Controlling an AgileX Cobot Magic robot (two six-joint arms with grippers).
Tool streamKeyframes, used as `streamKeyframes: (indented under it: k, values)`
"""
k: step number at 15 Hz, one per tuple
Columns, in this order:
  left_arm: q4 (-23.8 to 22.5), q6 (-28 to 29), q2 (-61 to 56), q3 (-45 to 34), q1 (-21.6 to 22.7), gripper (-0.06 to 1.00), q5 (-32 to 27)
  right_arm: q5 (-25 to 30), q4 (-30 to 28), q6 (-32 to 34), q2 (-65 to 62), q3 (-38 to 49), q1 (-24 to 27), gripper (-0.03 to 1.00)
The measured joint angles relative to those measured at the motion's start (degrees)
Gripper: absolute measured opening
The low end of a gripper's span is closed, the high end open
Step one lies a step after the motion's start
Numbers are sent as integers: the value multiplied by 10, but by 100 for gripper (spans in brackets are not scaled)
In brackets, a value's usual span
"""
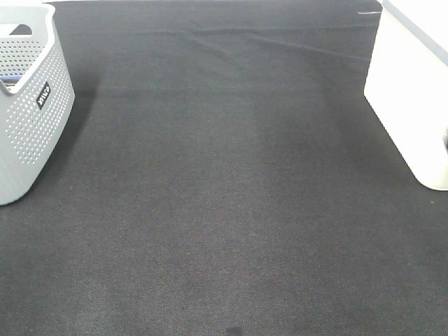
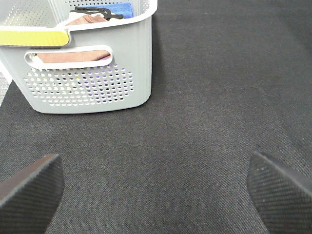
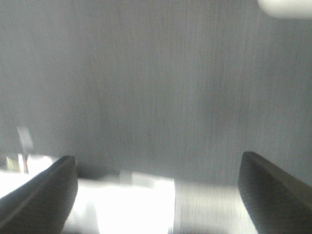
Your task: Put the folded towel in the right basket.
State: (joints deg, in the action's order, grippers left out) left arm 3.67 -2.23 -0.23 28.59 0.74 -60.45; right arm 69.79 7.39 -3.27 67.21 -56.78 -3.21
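A perforated grey basket (image 1: 28, 105) is seen left of the white right basket (image 1: 413, 98), across the dark cloth (image 1: 224, 210). Folded fabrics (image 2: 73, 56) are held inside it; which is the towel cannot be told. The left gripper (image 2: 156, 187) and right gripper (image 3: 156, 190) are spread wide, grasping nothing.

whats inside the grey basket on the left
In the left wrist view the grey basket holds a pinkish folded cloth behind the handle slot, something blue and a black item on top. The walls hide whatever lies lower down.
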Motion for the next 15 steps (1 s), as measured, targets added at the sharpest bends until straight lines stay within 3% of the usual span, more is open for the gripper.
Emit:
streamKeyframes:
  k: [1, 3, 6, 8, 12, 15]
  values:
    - [0, 0, 0, 0, 0, 97, 0, 0, 0, 0, 0, 0, 0, 84]
    - [0, 0, 0, 0, 0, 97, 0, 0, -3, 0, -99, 104, 0, 84]
    - [0, 0, 0, 0, 0, 97, 0, 1, -28, 0, -231, 190, 0, 84]
    - [0, 0, 0, 0, 0, 97, 0, -5, -46, 0, -327, 219, 0, 84]
    - [0, 0, 0, 0, 0, 97, 0, -75, -53, -3, -499, 273, 0, 84]
    - [0, 0, 0, 0, 0, 97, 0, -85, -53, -11, -575, 275, 0, 84]
